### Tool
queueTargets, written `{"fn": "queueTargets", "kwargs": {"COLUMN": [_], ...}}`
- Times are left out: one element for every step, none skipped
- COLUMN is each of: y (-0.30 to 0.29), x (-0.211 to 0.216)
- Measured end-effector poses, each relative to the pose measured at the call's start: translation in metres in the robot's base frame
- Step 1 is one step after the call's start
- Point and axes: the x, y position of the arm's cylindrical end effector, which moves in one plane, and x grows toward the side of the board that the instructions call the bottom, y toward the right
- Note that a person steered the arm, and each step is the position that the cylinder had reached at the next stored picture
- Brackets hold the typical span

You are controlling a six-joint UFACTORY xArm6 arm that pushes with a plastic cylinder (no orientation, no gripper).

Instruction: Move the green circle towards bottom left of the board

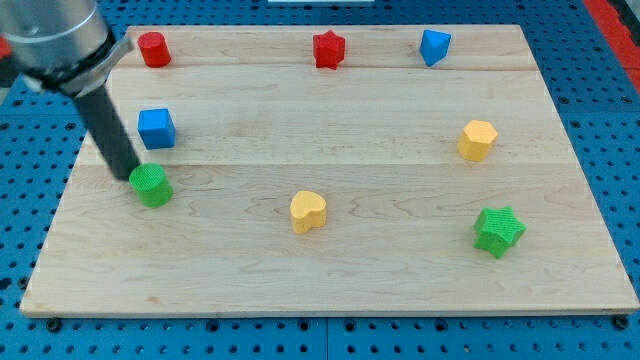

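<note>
A blue pegboard table (pixel 30 330) lies under a pale wooden board (pixel 330 270), which fills most of the view. The arm's dark rod (pixel 108 130) slants down from the view's top left, and my tip (pixel 122 176) rests at the upper-left edge of the green circle (pixel 152 185), touching it or very nearly (the rod holds nothing; it only presses from the side). The green circle sits near the board's left edge, about halfway down. Just above it stands a blue cube (pixel 156 128). Elsewhere: a green star (pixel 498 230) at lower right, a yellow heart (pixel 308 211) near the middle, a yellow hexagon (pixel 477 139) at right, and along the top a red cylinder (pixel 153 49), a red star (pixel 328 49) and a blue angular block (pixel 434 46).
</note>
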Motion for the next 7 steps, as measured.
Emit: {"fn": "queueTargets", "kwargs": {"y": [-0.011,0.035,0.054,0.058,0.104,0.086,0.062], "x": [-0.023,-0.021,0.018,0.034,0.045,0.073,0.053]}}
